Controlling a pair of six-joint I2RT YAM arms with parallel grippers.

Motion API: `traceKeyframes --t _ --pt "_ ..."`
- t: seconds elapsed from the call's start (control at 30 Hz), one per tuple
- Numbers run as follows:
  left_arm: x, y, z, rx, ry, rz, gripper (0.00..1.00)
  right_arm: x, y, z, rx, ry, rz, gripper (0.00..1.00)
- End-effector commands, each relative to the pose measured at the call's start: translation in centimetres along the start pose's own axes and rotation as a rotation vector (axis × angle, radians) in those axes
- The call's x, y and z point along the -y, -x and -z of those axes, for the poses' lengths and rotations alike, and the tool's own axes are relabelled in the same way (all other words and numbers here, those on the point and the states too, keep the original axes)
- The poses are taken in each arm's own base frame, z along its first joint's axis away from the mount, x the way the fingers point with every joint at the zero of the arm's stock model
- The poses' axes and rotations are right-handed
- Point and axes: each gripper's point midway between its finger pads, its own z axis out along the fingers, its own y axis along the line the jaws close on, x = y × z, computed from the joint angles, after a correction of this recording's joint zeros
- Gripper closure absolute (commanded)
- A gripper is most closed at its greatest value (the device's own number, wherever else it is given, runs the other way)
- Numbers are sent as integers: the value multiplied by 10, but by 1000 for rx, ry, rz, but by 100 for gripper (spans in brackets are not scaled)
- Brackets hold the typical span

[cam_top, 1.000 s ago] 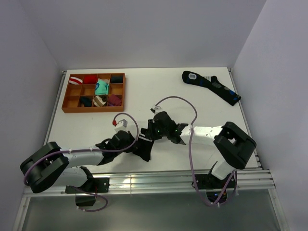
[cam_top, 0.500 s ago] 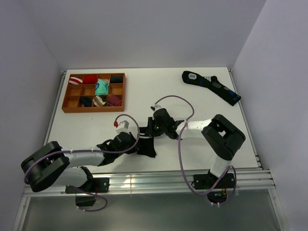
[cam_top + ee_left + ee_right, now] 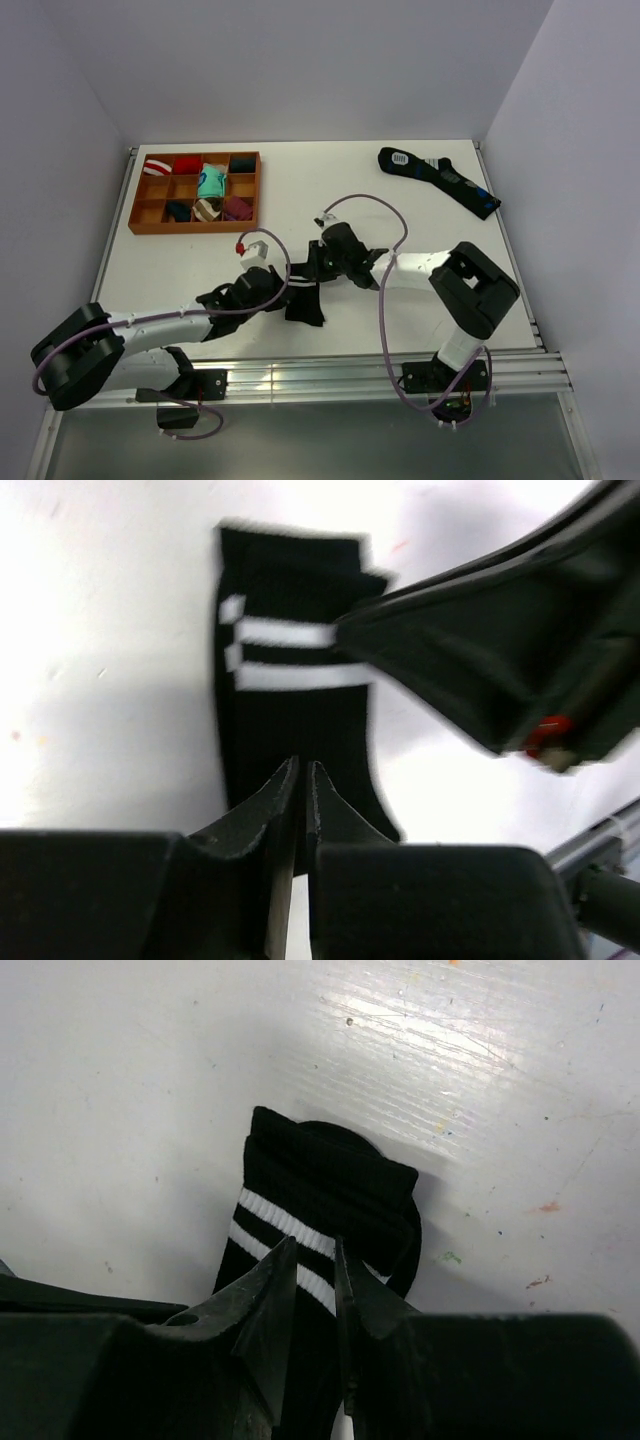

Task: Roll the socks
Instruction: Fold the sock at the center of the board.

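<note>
Broadly, the white table (image 3: 330,190) carries both arms low over its near middle. The left arm (image 3: 150,325) lies stretched out close to the surface, running from its base at the near left towards the centre. The right arm (image 3: 470,290) bends at its elbow on the near right and reaches left. A brown compartment tray (image 3: 196,228) holding rolled sock bundles sits at the far left. A long dark sock with blue marks (image 3: 440,180) lies at the far right.

Between the two wrists, the black socks (image 3: 305,305) lie flat near the table's near edge. Their white-striped cuff points away from the left arm.

The left gripper (image 3: 302,770) is over the plain end, fingers almost together. The right gripper (image 3: 315,1250) points down at the stripes, a narrow slit between its fingers. I cannot tell whether either one pinches fabric.
</note>
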Motion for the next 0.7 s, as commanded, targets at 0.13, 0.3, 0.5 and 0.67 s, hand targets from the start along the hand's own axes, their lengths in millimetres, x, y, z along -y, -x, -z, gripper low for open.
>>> traceKeyframes --t 0.13,0.3,0.5,0.67 --pt "46 39 10 88 -93 -86 83 -12 21 35 122 55 32 69" --pt "53 42 1 64 -172 -106 86 -12 4 62 205 97 31 66" --pt "56 35 -13 8 -286 -136 87 -27 -16 61 294 82 182 62" --pt "57 10 -14 -105 -407 -106 89 -40 -26 56 323 89 246 63"
